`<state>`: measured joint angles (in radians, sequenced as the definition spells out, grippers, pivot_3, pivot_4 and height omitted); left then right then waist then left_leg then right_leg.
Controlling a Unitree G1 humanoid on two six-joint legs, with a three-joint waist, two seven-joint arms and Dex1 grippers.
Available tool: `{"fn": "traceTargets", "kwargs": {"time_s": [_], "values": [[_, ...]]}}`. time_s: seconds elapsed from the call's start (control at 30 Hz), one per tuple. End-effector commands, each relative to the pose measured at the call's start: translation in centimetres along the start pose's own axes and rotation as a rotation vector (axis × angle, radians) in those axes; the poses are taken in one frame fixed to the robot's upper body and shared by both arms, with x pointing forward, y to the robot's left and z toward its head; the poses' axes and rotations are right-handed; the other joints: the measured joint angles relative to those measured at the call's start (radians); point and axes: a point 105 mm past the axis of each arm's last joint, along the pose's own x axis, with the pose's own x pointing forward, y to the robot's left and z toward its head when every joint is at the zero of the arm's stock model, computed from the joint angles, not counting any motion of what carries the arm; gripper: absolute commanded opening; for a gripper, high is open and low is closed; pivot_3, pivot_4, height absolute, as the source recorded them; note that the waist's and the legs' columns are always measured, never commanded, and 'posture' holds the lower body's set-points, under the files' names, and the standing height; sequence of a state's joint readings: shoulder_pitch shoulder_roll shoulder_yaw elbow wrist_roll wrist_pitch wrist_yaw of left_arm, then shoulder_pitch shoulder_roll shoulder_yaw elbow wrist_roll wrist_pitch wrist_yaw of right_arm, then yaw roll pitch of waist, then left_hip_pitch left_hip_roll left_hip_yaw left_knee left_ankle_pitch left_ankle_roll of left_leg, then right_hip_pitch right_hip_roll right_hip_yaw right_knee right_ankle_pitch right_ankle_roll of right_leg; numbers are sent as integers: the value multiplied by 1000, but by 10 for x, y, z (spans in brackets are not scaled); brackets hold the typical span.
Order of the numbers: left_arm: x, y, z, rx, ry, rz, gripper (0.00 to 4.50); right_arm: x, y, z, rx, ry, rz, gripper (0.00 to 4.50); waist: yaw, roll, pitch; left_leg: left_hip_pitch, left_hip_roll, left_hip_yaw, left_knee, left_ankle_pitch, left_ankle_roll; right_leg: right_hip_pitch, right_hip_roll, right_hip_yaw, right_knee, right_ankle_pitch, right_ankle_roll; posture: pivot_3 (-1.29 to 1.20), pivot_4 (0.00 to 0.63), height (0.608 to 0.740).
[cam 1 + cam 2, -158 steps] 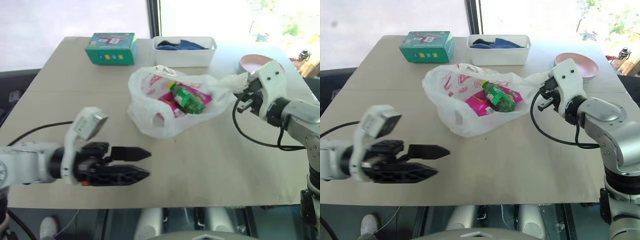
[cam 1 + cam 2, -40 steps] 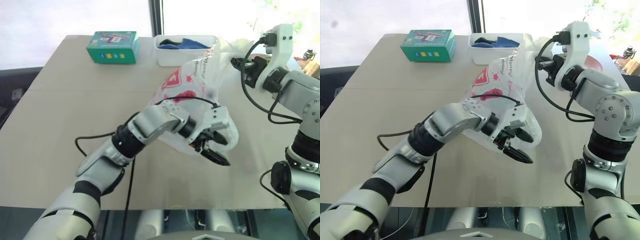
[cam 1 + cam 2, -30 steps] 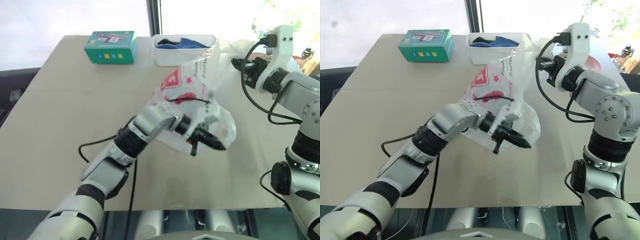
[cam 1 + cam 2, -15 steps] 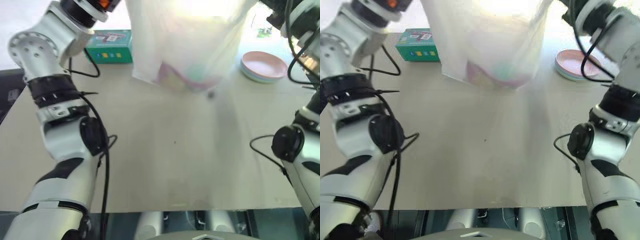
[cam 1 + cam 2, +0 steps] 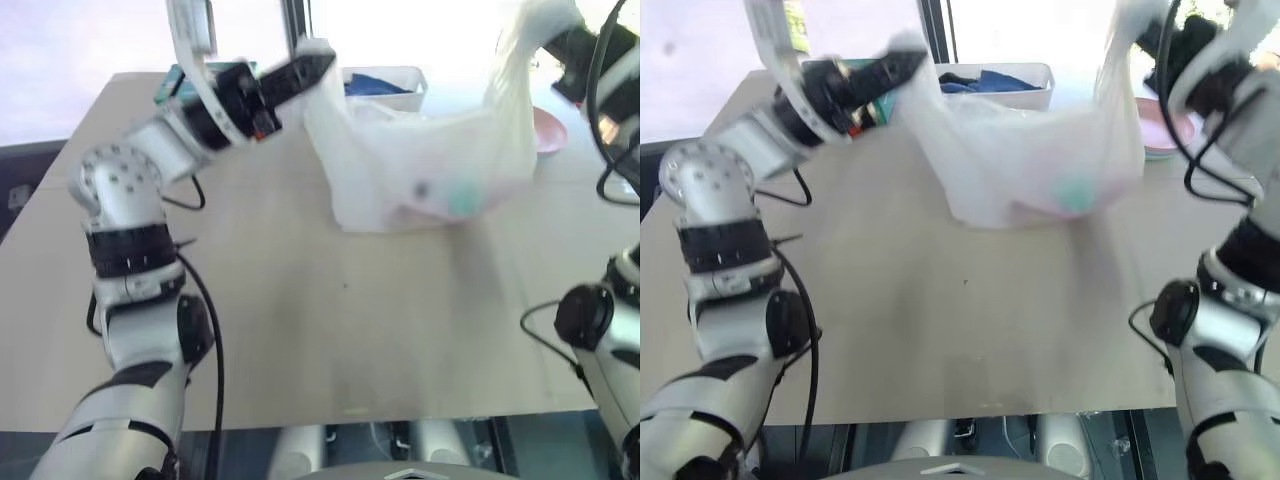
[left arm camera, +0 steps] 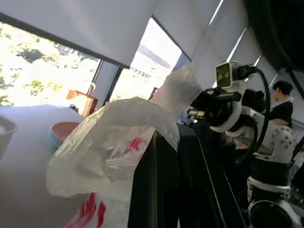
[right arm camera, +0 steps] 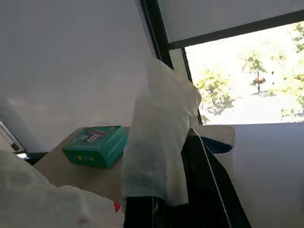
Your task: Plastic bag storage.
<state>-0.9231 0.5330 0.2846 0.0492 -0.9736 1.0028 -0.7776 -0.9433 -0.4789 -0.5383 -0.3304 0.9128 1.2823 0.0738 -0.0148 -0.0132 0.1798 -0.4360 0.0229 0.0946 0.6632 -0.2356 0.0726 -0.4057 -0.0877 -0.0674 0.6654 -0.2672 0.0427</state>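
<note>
The plastic bag [image 5: 420, 165] is hanging stretched between its two handle loops, one loop rising toward the upper left and the other toward the upper right, so the thin translucent white film is sagging like a hammock in the middle. Its lowest part is drooping down to the table; whether it is touching the surface cannot be told. Blurred pink and green shapes are showing through the film near the bottom. Red printing is showing on the crinkled plastic in the left wrist view.

Both arms raised over far tabletop edge. Left gripper [image 5: 305, 72] clamped on plastic bag [image 5: 420, 170] handle; right gripper [image 5: 1155, 35] clamped on opposite handle.
</note>
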Motion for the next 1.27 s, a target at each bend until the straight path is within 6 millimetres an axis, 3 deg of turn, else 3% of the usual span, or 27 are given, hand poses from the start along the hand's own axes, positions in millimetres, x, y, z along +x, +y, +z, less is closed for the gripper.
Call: {"fn": "traceTargets", "kwargs": {"time_s": [0.03,0.23,0.33,0.4,0.43,0.47,0.53,0.7,0.77,0.8,0.9,1.0,1.13,1.27], "values": [[-14,1,-28,99,108,95,10,-32,6,-35,-100,123,-26,0,2,0,0,0,0,0,1,0,0,0,0,0,0,0,0,0,150,740],[-53,18,-85,154,288,217,10,-102,22,-117,-119,466,71,0,10,0,0,3,0,-1,4,0,0,4,0,0,3,0,0,0,150,740],[-70,18,-103,207,351,234,10,-126,26,-136,-171,572,72,0,7,0,0,5,0,-2,4,0,0,6,0,2,2,0,0,0,150,740],[-85,20,-113,258,383,257,10,-131,25,-135,-170,550,72,0,3,-1,-1,5,0,-2,4,-1,1,6,0,3,2,0,0,0,150,740],[-90,21,-113,239,368,277,407,-133,26,-133,-179,527,81,0,3,-1,-1,6,1,-2,4,-1,1,7,0,4,2,0,0,0,150,740],[-96,19,-112,213,351,280,510,-139,38,-135,-181,536,151,0,3,-1,-1,6,1,-2,4,-1,1,7,0,4,2,0,0,0,150,740],[-108,14,-116,206,364,279,1216,-150,50,-142,-178,546,214,878,6,-1,-1,6,1,-5,5,-1,1,8,-1,3,1,0,0,0,150,740],[-144,9,-116,176,337,412,3397,-176,40,-141,-227,496,149,3105,13,-2,-2,5,3,-7,6,-1,0,10,-3,0,-2,0,0,0,150,740],[-161,6,-125,185,375,453,4273,-190,35,-141,-280,505,141,3121,17,-2,-3,6,2,-7,6,-1,1,11,-4,0,-2,0,0,0,150,740],[-169,5,-129,205,387,472,4407,-197,34,-140,-274,487,154,3121,17,-3,-3,6,2,-7,6,-1,1,11,-4,0,-3,0,0,0,150,740],[-187,5,-136,289,404,543,4407,-217,5,-141,-359,518,90,3121,18,-5,-6,7,2,-8,5,-2,1,12,-3,0,-3,0,0,0,150,740],[-184,-2,-136,351,380,503,4407,-228,-17,-145,-443,556,58,3121,26,-7,-8,7,2,-8,6,-7,1,12,-5,-1,-4,-1,-2,0,150,740],[-189,-7,-140,304,408,506,4407,-238,-41,-142,-519,559,51,3121,28,-3,-11,8,2,-8,6,-7,1,12,-7,-1,-4,0,-4,0,150,740],[-186,-9,-136,306,393,511,4407,-243,-57,-139,-556,547,37,3121,28,-2,-12,8,2,-8,5,-7,0,12,-8,-1,-4,0,-5,0,150,740]]}}
